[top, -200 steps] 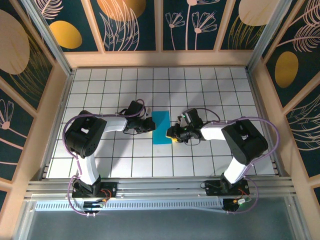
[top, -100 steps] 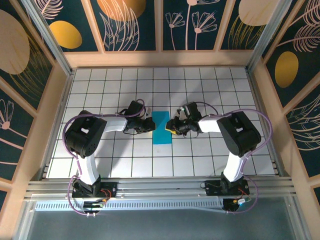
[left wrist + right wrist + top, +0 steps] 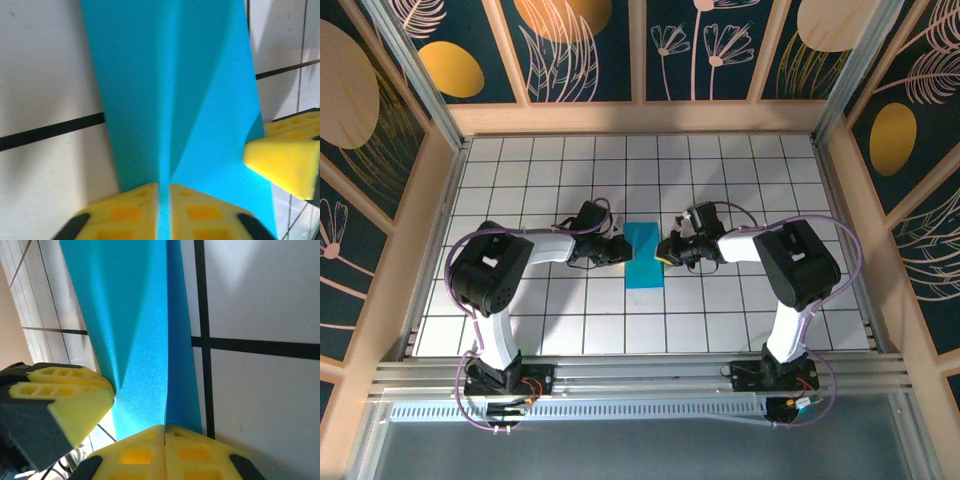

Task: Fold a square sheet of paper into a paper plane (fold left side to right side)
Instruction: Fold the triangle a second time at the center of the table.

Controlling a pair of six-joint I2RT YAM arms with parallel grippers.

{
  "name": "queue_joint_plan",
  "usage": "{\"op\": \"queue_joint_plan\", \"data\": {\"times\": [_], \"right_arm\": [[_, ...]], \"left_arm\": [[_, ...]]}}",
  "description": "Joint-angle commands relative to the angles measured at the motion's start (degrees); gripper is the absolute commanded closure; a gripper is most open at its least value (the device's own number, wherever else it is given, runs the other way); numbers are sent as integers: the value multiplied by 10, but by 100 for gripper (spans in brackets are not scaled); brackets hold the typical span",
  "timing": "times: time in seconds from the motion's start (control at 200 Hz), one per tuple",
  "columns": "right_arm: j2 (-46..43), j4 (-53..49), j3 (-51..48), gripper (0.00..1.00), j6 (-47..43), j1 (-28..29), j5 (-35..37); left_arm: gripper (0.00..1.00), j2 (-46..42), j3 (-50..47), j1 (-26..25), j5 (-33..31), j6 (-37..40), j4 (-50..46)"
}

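Paper sheet (image 3: 643,255), folded rect., long axis near-far

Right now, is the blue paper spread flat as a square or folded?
Folded: the sheet of paper lies as a narrow strip, with diagonal creases showing close up.

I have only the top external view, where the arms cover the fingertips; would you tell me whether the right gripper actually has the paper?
Observer: Yes. In the right wrist view the right gripper is shut, its yellow pads meeting on a raised edge of the paper.
Operator: And the other one?
Observer: The left gripper straddles a raised ridge of the paper, with a thin blue strip between its pads; I cannot confirm a firm clamp.
Operator: Is the paper flat?
Observer: No, both wrist views show diagonal creases across it.
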Motion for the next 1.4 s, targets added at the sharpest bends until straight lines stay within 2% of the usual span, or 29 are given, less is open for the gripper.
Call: {"op": "queue_joint_plan", "data": {"times": [0.0, 0.125, 0.33, 0.455, 0.611, 0.821, 1.026, 1.191, 1.391], "right_arm": [[-7, -12, 7, 97, -11, -5, -2], [-23, -12, 1, 100, 3, -4, -8], [-37, -42, 5, 100, 40, -4, -11], [-38, -58, 9, 100, 55, -3, -13], [-44, -63, 8, 100, 68, -2, -8], [-44, -65, 11, 100, 72, -2, -6], [-44, -63, 9, 100, 74, -1, -6], [-43, -62, 10, 100, 74, -2, -7], [-43, -58, 7, 100, 75, -2, -9]], "left_arm": [[77, -31, 16, -2, -36, 30, -47], [67, -78, 16, -2, -50, 50, -44], [58, -200, -45, -24, -106, 113, -40], [52, -266, -83, -68, -158, 148, -52], [46, -301, -93, -153, -238, 189, -74], [42, -254, -56, -259, -357, 225, -99], [36, -187, -15, -315, -414, 252, -107], [33, -136, 16, -341, -443, 262, -120], [29, -93, 41, -343, -487, 266, -127]]}}
